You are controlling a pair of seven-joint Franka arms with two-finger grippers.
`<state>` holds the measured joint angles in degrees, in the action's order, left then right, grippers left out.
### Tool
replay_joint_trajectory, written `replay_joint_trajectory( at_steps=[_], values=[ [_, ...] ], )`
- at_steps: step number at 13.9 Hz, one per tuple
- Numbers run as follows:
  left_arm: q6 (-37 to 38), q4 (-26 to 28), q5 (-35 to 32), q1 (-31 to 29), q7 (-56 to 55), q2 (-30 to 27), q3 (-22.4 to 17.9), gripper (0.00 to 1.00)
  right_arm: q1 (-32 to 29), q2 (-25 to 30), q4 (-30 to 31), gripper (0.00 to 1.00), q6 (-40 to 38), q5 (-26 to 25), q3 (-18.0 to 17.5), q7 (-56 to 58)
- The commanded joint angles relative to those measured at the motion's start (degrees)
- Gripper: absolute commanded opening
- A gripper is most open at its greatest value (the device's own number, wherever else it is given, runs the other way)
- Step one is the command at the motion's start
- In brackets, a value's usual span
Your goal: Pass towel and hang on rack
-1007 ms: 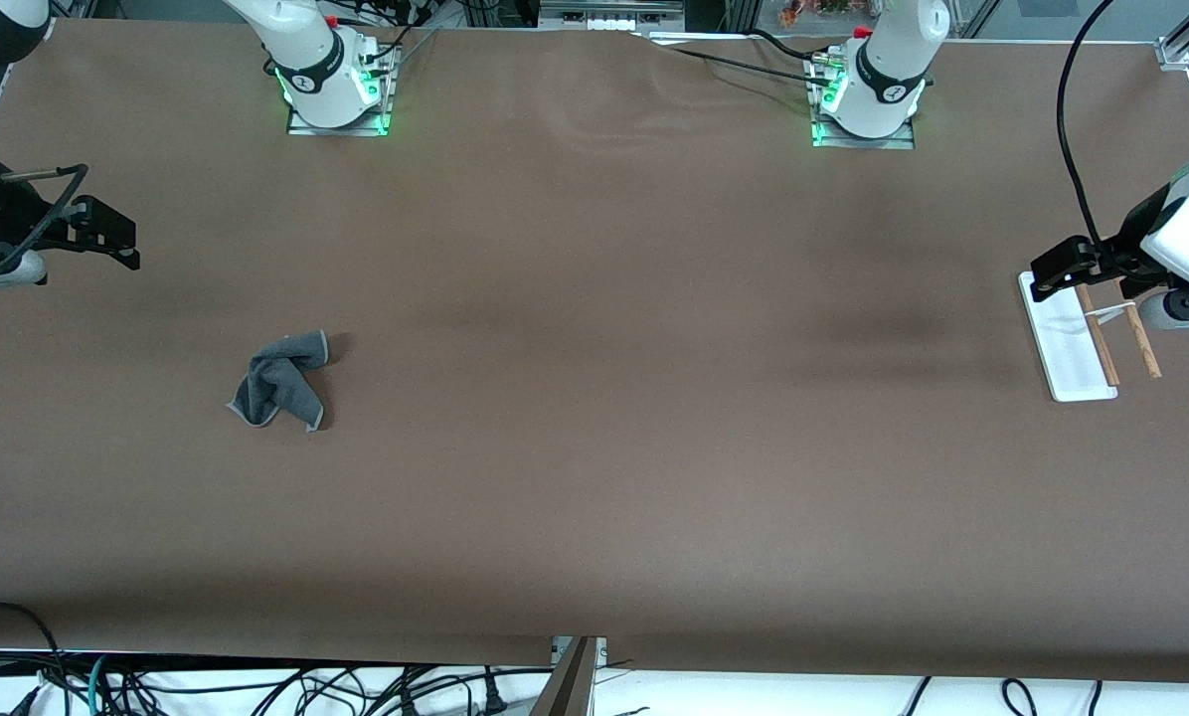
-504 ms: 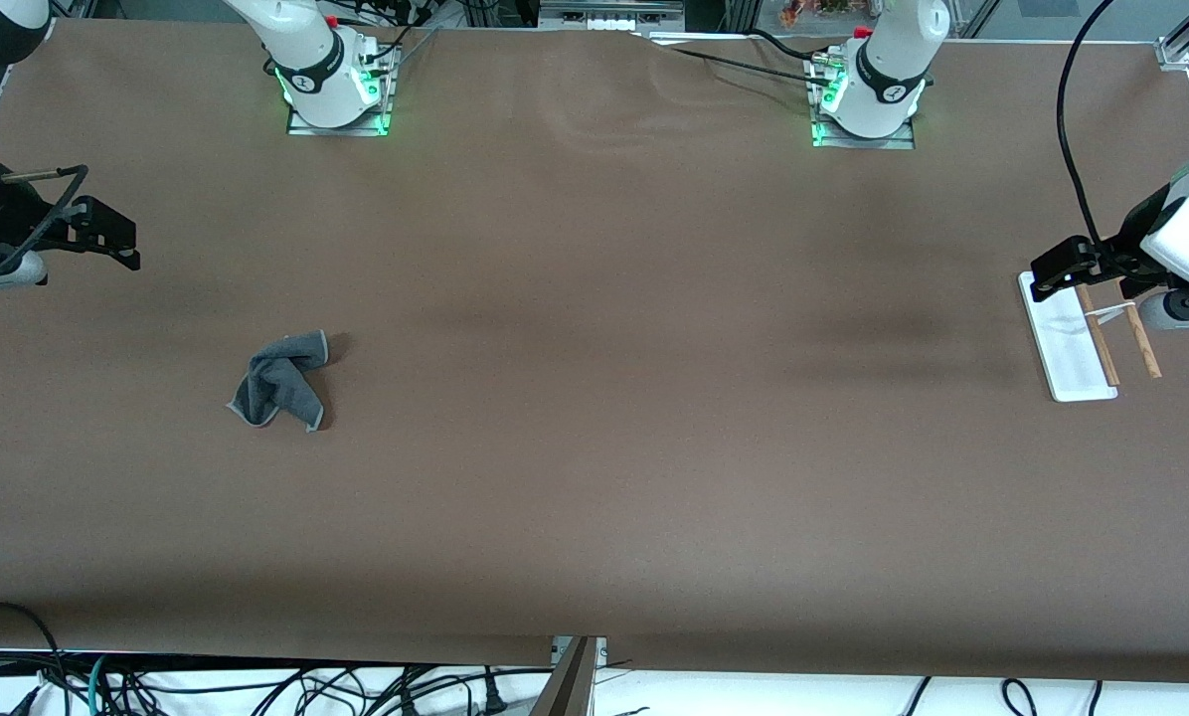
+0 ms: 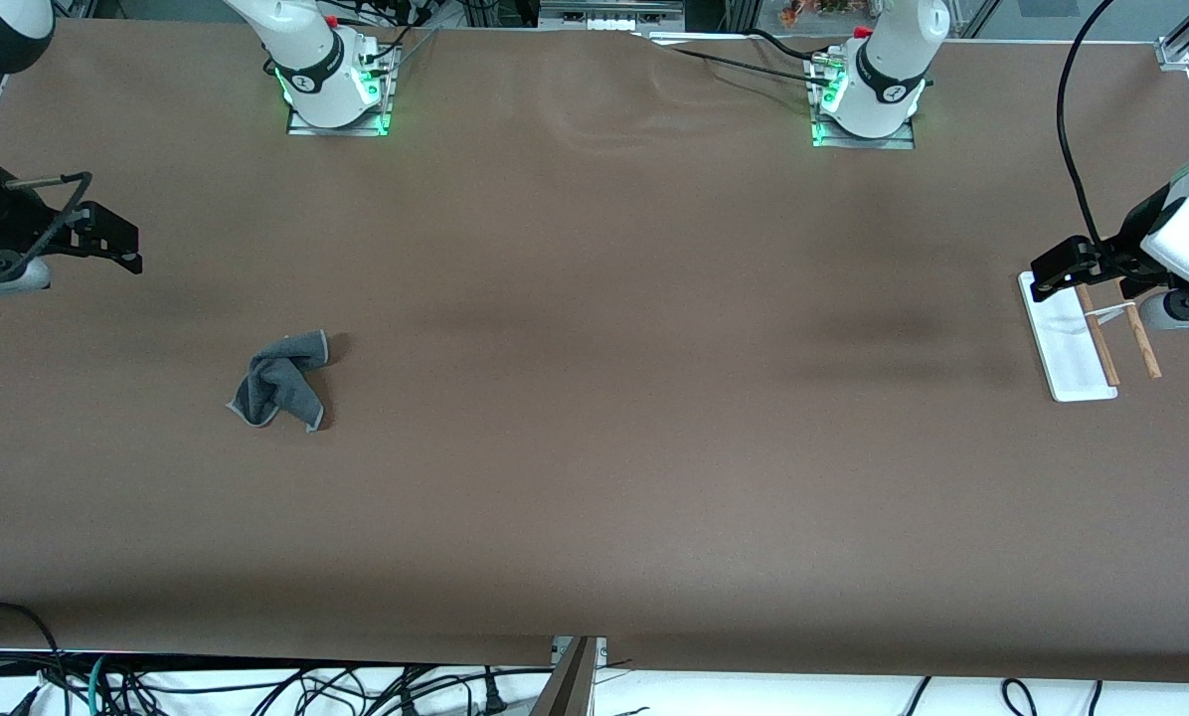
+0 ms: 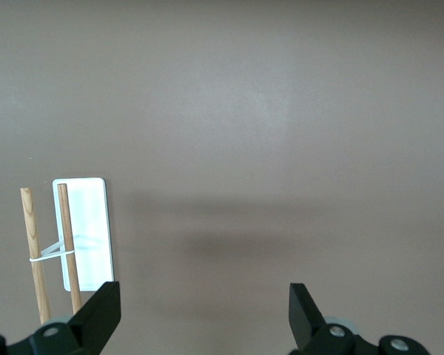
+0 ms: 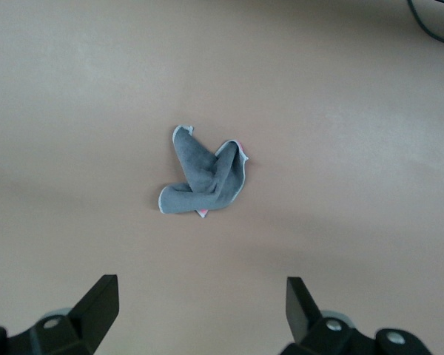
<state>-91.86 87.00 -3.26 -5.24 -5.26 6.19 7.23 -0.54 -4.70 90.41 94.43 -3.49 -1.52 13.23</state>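
A wide brown counter (image 3: 594,398) carries two things, well apart. The towel (image 3: 280,381) lies crumpled, grey face up with a pale hem, toward the right arm's end. The rack (image 3: 1072,343) sits on its white flat base at the left arm's end, two wooden rods joined by a crosspiece

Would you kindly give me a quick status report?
Left gripper open, over the rack. Right gripper open, up near the towel. Towel crumpled on the table, untouched. Nothing in the way.
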Motion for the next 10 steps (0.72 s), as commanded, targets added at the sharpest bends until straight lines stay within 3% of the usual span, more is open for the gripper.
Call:
replay_joint_trajectory(
  at_steps=[1, 10],
  values=[
    [0.37, -1.84, -1.57, -0.3, 1.13, 0.93, 0.32, 1.0, -1.39, -2.41, -1.91, 1.0, 0.84, -0.29, 0.11, 5.13],
    [0.19, -1.93, -1.57, -0.3, 1.13, 0.93, 0.32, 1.0, -4.21, -16.2, -1.82, 1.0, 14.63, 0.41, 0.03, 5.14]
  ],
)
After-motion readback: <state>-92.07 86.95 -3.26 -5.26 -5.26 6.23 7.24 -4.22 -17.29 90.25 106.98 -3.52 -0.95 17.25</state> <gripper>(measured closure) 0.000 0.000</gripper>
